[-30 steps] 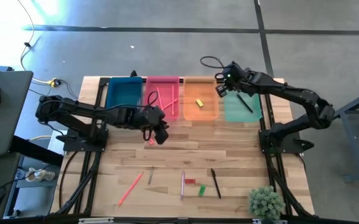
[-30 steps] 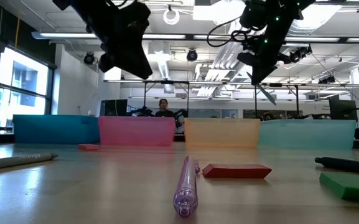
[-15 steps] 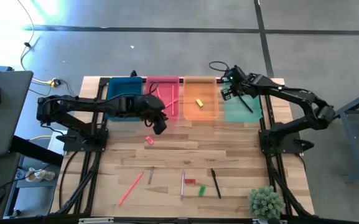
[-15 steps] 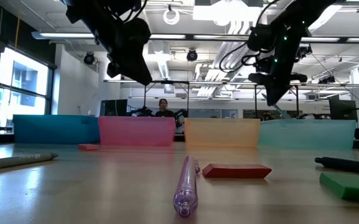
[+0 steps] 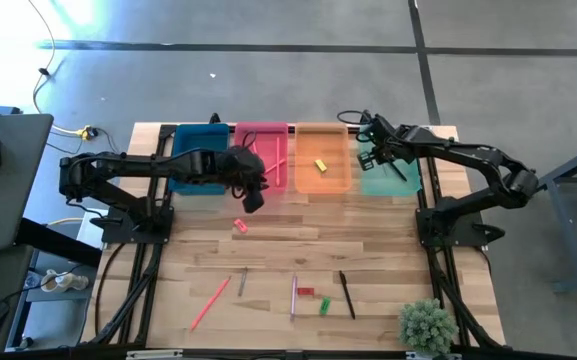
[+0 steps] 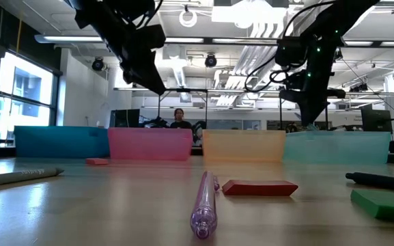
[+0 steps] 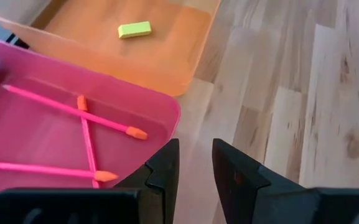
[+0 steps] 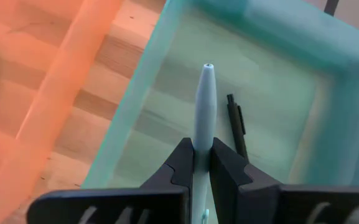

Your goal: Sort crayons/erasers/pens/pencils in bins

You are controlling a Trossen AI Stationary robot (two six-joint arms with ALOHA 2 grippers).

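The bench (image 5: 298,250) carries four bins in a row along its far edge. The right hand (image 8: 198,163) hangs over the mint-green bin (image 8: 272,118), pinching a grey pen (image 8: 204,106) just above a black pen (image 8: 236,127) lying inside. The left hand (image 7: 191,168), fingers slightly apart and holding nothing, hovers at the pink bin's (image 7: 135,102) near corner, where pink pencils (image 7: 73,112) lie crossed. A yellow eraser (image 7: 134,29) sits in the orange bin (image 7: 185,62).

Four bins (image 5: 197,150) are ranged along the table's far edge; the left gripper (image 5: 251,198) is held at the pink bin's near edge; the right gripper (image 5: 379,152) is poised over the mint-green bin (image 5: 408,182); a red eraser (image 5: 239,226) is seen just to the near side of the left gripper.
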